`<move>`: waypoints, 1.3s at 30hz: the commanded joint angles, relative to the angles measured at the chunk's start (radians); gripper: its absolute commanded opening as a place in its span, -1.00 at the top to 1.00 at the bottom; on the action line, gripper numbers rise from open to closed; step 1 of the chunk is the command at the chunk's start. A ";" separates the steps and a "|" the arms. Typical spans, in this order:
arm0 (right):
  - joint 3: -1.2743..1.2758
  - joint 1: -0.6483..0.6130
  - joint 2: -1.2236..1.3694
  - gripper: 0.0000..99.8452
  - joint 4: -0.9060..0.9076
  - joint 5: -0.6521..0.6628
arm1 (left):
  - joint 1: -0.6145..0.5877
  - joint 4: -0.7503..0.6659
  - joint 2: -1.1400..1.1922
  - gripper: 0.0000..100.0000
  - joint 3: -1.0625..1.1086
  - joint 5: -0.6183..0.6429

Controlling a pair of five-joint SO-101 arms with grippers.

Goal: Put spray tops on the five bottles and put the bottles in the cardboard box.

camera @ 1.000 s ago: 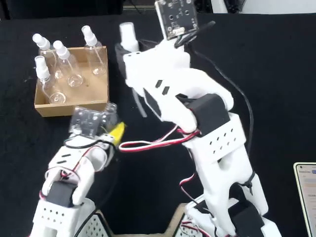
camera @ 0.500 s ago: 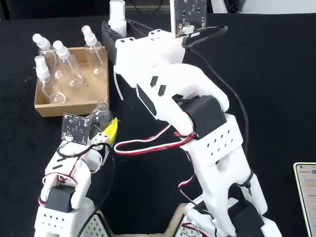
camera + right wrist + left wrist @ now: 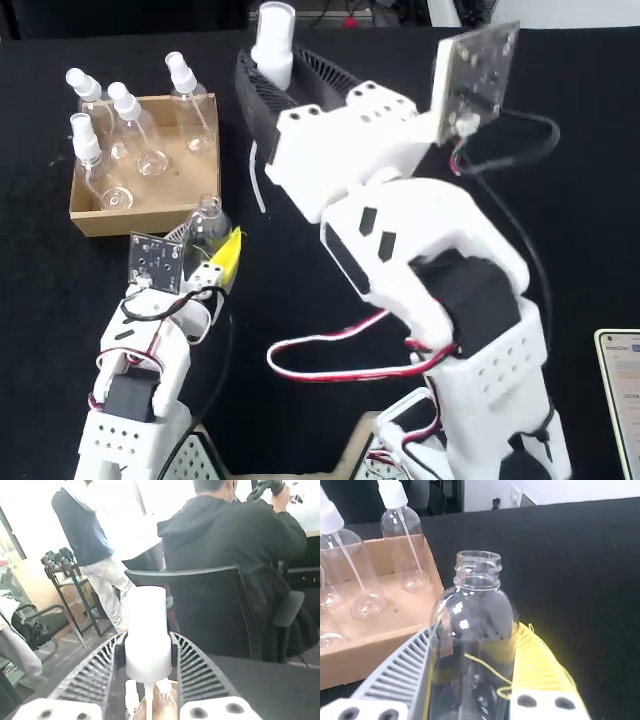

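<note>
My left gripper (image 3: 211,242) (image 3: 474,630) is shut on a clear bottle (image 3: 207,222) (image 3: 472,630) with an open neck, held upright between a grey and a yellow finger just in front of the cardboard box (image 3: 146,215) (image 3: 380,645). Several capped bottles (image 3: 135,128) (image 3: 402,527) stand in the box. Higher up, behind the box's right side, my right gripper (image 3: 274,66) (image 3: 147,639) is shut on a white spray top (image 3: 273,36) (image 3: 146,630). Its thin dip tube (image 3: 256,180) hangs down. The spray top is up and to the right of the open bottle, apart from it.
The black table (image 3: 560,170) stretches to the right of the arms. A screen device (image 3: 620,390) lies at the right edge. My right arm's white body (image 3: 420,250) takes up the middle. Red and white cables (image 3: 330,365) loop between the arm bases.
My right arm has swung back and to the right, lifting the spray top higher. My left gripper has brought the open bottle upright near the box's front right corner.
</note>
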 commanded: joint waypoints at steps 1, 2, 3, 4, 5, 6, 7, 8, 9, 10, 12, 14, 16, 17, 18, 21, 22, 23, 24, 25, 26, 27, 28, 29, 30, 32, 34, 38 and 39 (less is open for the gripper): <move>0.104 0.012 -0.065 0.96 -0.166 -0.003 | 0.064 -0.023 -0.006 0.92 -0.004 0.006; 0.139 0.012 -0.071 0.96 -0.213 -0.003 | 0.077 -0.023 -0.006 0.92 -0.004 0.005; 0.180 0.012 -0.076 0.96 -0.269 -0.003 | 0.090 -0.023 -0.006 0.92 -0.002 0.003; 0.217 0.012 -0.082 0.96 -0.324 -0.003 | 0.099 -0.023 -0.006 0.92 -0.002 0.003; 0.254 0.012 -0.087 0.96 -0.379 -0.003 | 0.105 -0.023 -0.006 0.92 -0.002 0.003; 0.283 0.012 -0.088 0.96 -0.423 -0.002 | 0.105 -0.023 -0.006 0.92 -0.001 0.003; 0.305 0.012 -0.090 0.96 -0.460 -0.002 | 0.102 -0.028 -0.006 0.92 0.005 0.003; 0.318 0.012 -0.090 0.96 -0.486 -0.002 | 0.101 -0.029 -0.006 0.92 0.010 0.003; 0.326 0.012 -0.090 0.96 -0.496 -0.002 | 0.101 -0.029 -0.006 0.92 0.012 0.003; 0.329 0.012 -0.090 0.96 -0.499 -0.002 | 0.101 -0.029 -0.006 0.92 0.012 0.003; 0.331 0.008 -0.090 0.96 -0.497 -0.002 | 0.104 -0.029 -0.006 0.92 0.012 0.003; 0.332 0.008 -0.090 0.96 -0.497 -0.002 | 0.104 -0.029 -0.006 0.92 0.012 0.003; 0.334 0.008 -0.088 0.96 -0.497 -0.005 | 0.104 -0.029 -0.006 0.92 0.012 0.003; 0.334 0.008 -0.084 0.96 -0.497 -0.005 | 0.104 -0.029 -0.006 0.92 0.012 0.003; 0.335 0.006 -0.082 0.96 -0.497 -0.008 | 0.104 -0.029 -0.006 0.92 0.012 0.003; 0.357 -0.011 -0.087 0.96 -0.503 -0.008 | 0.104 -0.029 -0.006 0.92 0.012 0.003; 0.358 -0.014 -0.088 0.96 -0.503 -0.008 | 0.104 -0.029 -0.006 0.92 0.012 0.003; 0.358 -0.015 -0.088 0.96 -0.503 -0.008 | 0.104 -0.029 -0.006 0.92 0.012 0.003; 0.358 -0.015 -0.088 0.96 -0.503 -0.008 | 0.104 -0.031 -0.006 0.92 0.008 0.003; 0.361 -0.015 -0.084 0.96 -0.505 -0.008 | 0.104 -0.032 -0.006 0.92 0.007 0.003; 0.364 -0.015 -0.082 0.96 -0.505 -0.008 | 0.102 -0.051 -0.006 0.92 0.008 0.003; 0.378 -0.015 -0.081 0.96 -0.502 -0.008 | 0.096 -0.080 -0.006 0.93 0.013 0.003; 0.403 -0.011 -0.088 0.96 -0.503 -0.006 | 0.096 -0.106 -0.006 0.93 0.015 0.005; 0.421 -0.008 -0.091 0.96 -0.505 -0.002 | 0.096 -0.133 -0.006 0.93 0.022 0.008; 0.433 0.006 -0.096 0.96 -0.506 -0.002 | 0.097 -0.164 -0.006 0.92 0.030 0.009; 0.452 0.041 -0.104 0.96 -0.519 -0.008 | 0.107 -0.218 -0.005 0.92 0.033 0.011; 0.484 0.071 -0.120 0.96 -0.574 -0.009 | 0.107 -0.259 -0.005 0.92 0.033 0.011; 0.568 0.077 -0.162 0.96 -0.706 -0.009 | 0.107 -0.278 -0.005 0.92 0.033 0.011; 0.582 0.069 -0.171 0.96 -0.730 -0.009 | 0.107 -0.278 -0.005 0.92 0.033 0.011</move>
